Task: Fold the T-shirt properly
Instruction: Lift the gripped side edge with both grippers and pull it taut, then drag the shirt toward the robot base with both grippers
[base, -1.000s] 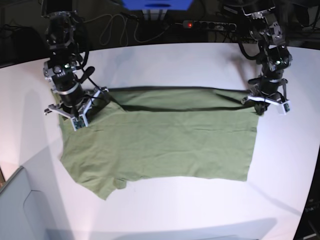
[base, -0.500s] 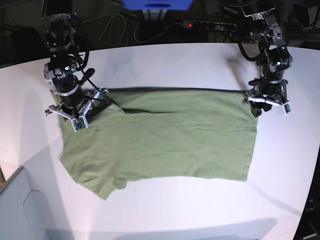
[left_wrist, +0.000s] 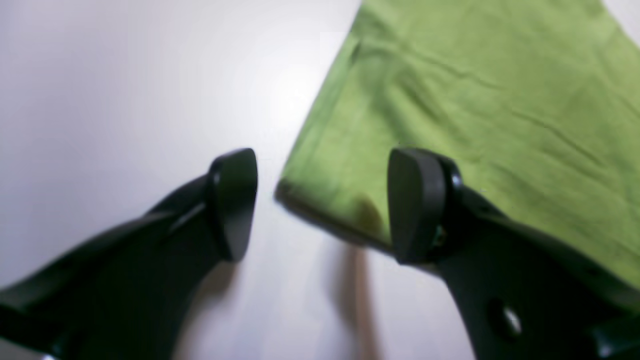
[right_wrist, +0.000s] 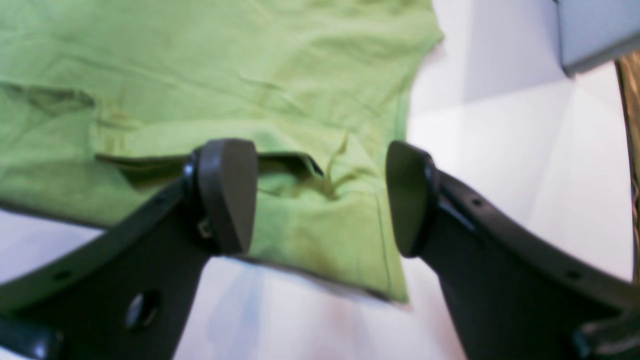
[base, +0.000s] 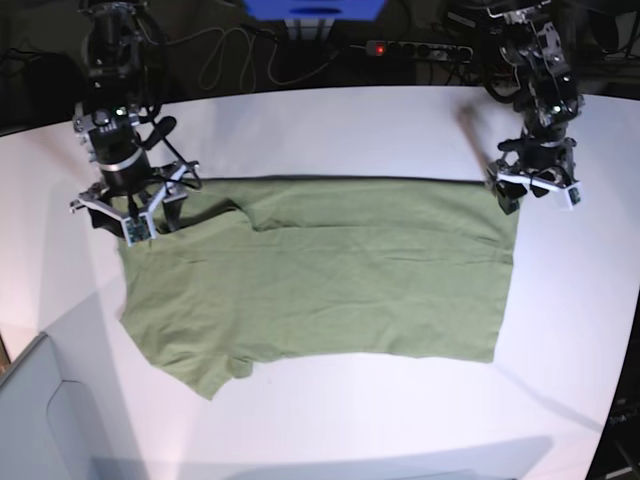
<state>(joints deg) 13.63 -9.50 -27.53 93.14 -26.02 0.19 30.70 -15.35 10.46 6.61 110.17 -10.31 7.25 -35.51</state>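
My left claw (left_wrist: 322, 202) stands wide open and holds nothing; one finger hangs over bare white surface (left_wrist: 125, 90), the other over a corner of the T-shirt (left_wrist: 475, 100), so the cloth's corner lies loose between them. My right claw (right_wrist: 322, 195) is just as wide and just as empty, poised above the shirt's other top corner, where the sleeve (right_wrist: 350, 240) and a small pucker of fabric show between the fingers.

I judge both claws are spread like this because the far edge has been laid down and let go: in the base view that edge runs straight from one claw to the other, with a fold line just below it. Holding the two ends of one edge is what lets me carry it level.

From the claws outward, the shirt lies flat in the middle of the surface in the base view, spreading from the far edge toward 6 o'clock. The other sleeve sticks out toward 7 o'clock. So I take the fold to be only partly done.

Little stands in the way. A grey panel (base: 40, 420) sits at the 7 o'clock corner, well apart from the shirt. Cables and a power strip (base: 420, 48) lie at 12 o'clock, beyond the surface's rim, clear of the cloth.
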